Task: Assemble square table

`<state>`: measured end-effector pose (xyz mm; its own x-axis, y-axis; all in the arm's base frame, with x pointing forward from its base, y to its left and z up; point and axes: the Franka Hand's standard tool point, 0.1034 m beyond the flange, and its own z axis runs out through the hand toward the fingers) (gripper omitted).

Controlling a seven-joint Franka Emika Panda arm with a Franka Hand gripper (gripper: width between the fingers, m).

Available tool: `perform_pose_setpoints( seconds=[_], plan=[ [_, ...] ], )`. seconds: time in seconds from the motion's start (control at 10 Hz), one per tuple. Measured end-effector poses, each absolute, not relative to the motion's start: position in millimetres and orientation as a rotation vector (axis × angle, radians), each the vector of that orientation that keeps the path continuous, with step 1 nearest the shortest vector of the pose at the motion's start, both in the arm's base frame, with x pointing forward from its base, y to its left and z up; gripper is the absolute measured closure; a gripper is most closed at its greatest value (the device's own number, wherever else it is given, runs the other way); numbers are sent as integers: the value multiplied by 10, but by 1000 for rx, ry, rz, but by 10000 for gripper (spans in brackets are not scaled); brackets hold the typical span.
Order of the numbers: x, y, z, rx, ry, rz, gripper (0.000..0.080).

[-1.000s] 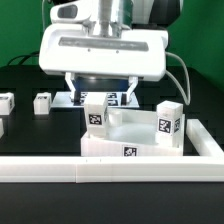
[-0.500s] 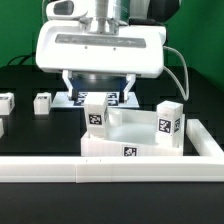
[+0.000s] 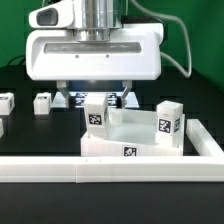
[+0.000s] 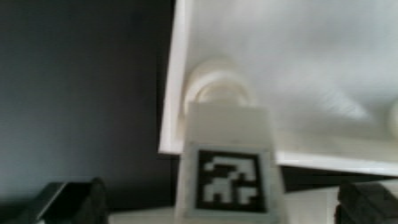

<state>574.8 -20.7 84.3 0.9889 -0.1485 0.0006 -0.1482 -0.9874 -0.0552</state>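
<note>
Gripper (image 3: 97, 97): jaws are standing wide and holding nothing. The fingers (image 3: 66, 95) are hanging on either side of the corner leg (image 3: 95, 112) with a gap on each side. In the wrist view the dark fingertips (image 4: 68, 200) are showing at both edges, well clear of the same leg (image 4: 228, 165), whose tag is facing the camera. Corner leg: standing upright in the slab's (image 3: 135, 138) near corner on the exterior view's left. Second leg (image 3: 168, 122): standing upright at the slab's corner on the exterior view's right, tag facing forward. Slab: lying flat on the black table (image 3: 30, 135), rim up, an edge tag facing forward, sitting just behind the rail (image 3: 100, 170) and inside its bend. Loose legs (image 3: 42, 102): lying on the table well to the exterior view's left, apart from the slab. Marker board (image 3: 113, 98): partly showing behind the corner leg, beneath the gripper body.
</note>
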Motion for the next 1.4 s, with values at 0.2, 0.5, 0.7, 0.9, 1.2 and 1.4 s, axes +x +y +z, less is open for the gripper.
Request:
perform_pose_setpoints(
  seconds=[0.2,0.5,0.7,0.9,1.2,1.4],
  plan=[
    [5711,-198,816,-3053,229,157,151],
    [5861,-336,799,-3067,231,366,151],
    [5860,-347,791,-3069,233,366,151],
    [5860,-349,790,-3069,233,366,151],
    [5866,-339,762,-3073,231,370,151],
    [5911,-293,774,-3074,257,367,151]
  ],
)
